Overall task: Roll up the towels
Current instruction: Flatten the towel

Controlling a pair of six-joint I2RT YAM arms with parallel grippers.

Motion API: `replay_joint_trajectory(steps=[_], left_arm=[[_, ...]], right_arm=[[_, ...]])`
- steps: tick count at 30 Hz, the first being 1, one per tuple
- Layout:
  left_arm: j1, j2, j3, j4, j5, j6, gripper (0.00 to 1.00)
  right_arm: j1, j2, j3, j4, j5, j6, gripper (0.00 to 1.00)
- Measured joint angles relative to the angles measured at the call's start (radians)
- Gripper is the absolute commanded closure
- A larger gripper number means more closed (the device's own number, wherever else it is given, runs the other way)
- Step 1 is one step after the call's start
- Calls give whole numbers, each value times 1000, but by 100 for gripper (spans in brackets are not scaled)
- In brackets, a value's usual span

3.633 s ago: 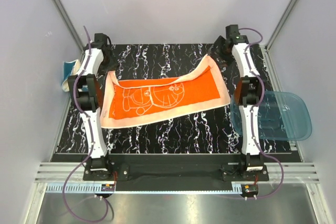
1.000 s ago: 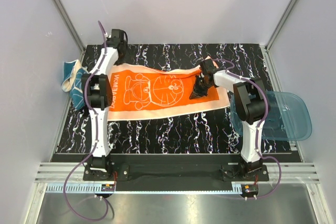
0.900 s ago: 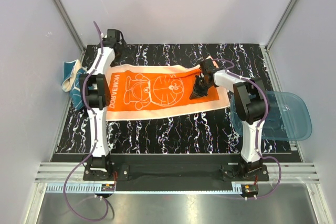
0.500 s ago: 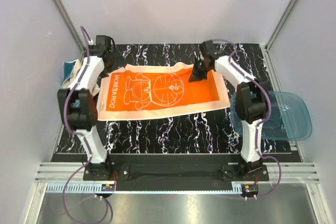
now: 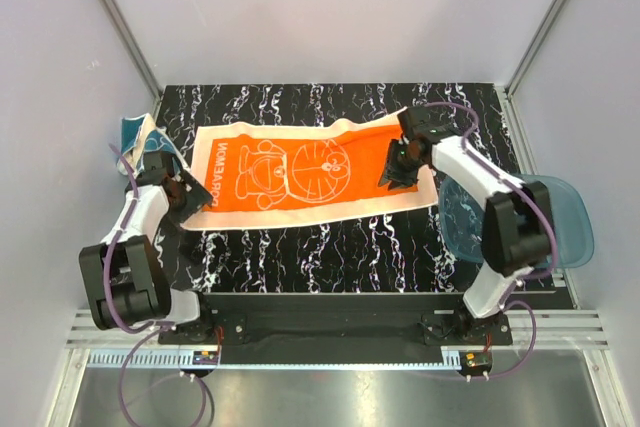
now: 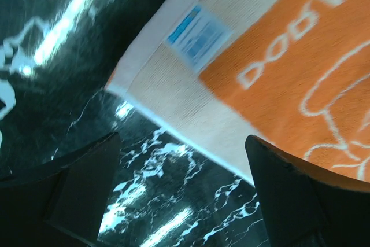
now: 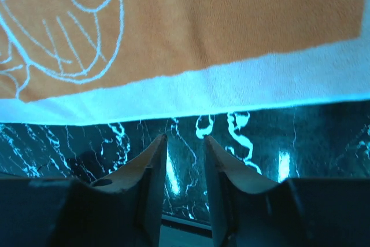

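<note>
The orange towel (image 5: pixel 300 172) lay spread flat across the middle of the worktop (image 5: pixel 330 247), and the teal towel (image 5: pixel 128 132) was bunched at the far left edge. The left fingers (image 6: pixel 81 183) stood wide apart and empty just beside the orange towel's near left corner. The right fingers (image 7: pixel 147 172) were slightly apart, holding nothing, by its right end.

Matt cloth towel (image 5: pixel 300 172) on glossy marbled table (image 5: pixel 330 247).
</note>
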State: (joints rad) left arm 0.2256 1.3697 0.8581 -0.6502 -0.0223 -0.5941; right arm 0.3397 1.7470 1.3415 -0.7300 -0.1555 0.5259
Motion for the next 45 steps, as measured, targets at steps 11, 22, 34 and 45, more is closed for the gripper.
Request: replay_joint_trajectory(steps=[11, 22, 34, 45], left_arm=[[122, -53, -74, 55, 53, -21, 8], [126, 1, -101, 105, 44, -85, 18], [126, 75, -118, 193, 5, -145, 35], [129, 117, -114, 265, -2, -172, 99]], right_arm=[[0, -241, -174, 34, 5, -4, 61], [0, -225, -196, 51, 7, -53, 64], [0, -200, -198, 53, 7, -89, 65], [-4, -195, -197, 51, 7, -93, 67]])
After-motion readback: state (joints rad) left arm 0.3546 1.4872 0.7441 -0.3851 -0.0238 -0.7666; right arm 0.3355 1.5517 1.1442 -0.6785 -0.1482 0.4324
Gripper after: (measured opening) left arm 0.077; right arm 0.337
